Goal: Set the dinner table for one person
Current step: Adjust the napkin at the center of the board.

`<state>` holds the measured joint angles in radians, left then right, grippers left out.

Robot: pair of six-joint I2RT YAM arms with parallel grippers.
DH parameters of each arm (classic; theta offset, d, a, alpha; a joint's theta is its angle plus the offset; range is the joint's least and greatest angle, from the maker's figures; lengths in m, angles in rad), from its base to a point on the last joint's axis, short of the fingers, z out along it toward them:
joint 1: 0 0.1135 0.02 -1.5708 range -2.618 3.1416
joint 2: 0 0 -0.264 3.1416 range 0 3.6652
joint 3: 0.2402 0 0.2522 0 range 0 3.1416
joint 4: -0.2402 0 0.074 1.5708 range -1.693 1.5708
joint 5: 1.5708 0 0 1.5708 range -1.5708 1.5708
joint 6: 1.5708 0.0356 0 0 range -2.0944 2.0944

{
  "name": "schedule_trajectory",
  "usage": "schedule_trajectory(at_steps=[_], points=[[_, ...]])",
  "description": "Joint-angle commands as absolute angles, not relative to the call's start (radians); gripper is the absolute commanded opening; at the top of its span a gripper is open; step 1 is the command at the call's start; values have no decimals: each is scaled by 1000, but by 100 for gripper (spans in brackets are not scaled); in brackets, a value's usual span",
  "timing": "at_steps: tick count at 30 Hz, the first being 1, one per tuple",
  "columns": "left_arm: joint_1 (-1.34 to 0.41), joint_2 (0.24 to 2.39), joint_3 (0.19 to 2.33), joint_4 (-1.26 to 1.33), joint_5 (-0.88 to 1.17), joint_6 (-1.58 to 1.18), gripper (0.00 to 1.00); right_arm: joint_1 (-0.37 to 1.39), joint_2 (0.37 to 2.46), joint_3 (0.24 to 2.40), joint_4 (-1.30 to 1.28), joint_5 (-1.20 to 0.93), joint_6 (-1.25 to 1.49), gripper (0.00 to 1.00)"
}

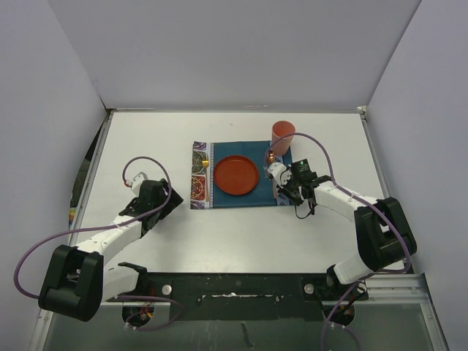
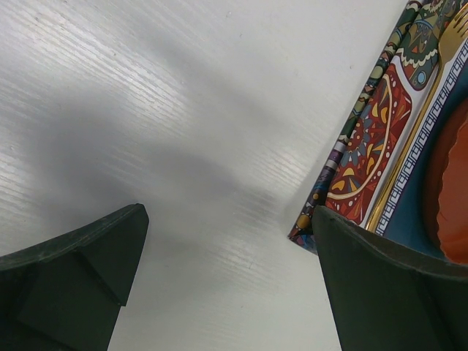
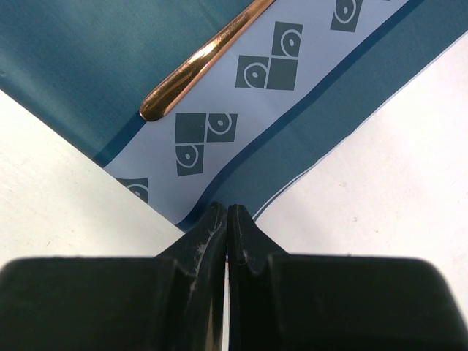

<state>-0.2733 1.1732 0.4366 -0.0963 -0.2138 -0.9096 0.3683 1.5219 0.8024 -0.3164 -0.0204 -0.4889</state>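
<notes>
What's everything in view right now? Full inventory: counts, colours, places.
dinner table: 1, white, under everything
placemat: 1, teal with patterned ends, table centre
plate: 1, red-orange, middle of placemat
cup: 1, red-orange, at placemat's far right corner
fork: 1, gold, on placemat's left patterned end
utensil handle: 1, copper-coloured, on placemat's right strip; type unclear
left claw: 1, black, open and empty, over bare table left of placemat
right claw: 1, black, shut, tips at placemat's near right edge
</notes>
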Motion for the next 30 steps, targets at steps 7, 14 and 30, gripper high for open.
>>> schedule_trajectory(at_steps=[7, 14, 30], points=[[-268, 1168, 457, -44, -207, -920, 98, 382, 1479, 840, -326, -50, -478, 0], [-260, 1187, 481, -75, -198, -913, 98, 386, 1508, 856, -348, -56, -473, 0], [-224, 1249, 559, -163, -143, -904, 98, 440, 1575, 913, -448, -48, -446, 0]])
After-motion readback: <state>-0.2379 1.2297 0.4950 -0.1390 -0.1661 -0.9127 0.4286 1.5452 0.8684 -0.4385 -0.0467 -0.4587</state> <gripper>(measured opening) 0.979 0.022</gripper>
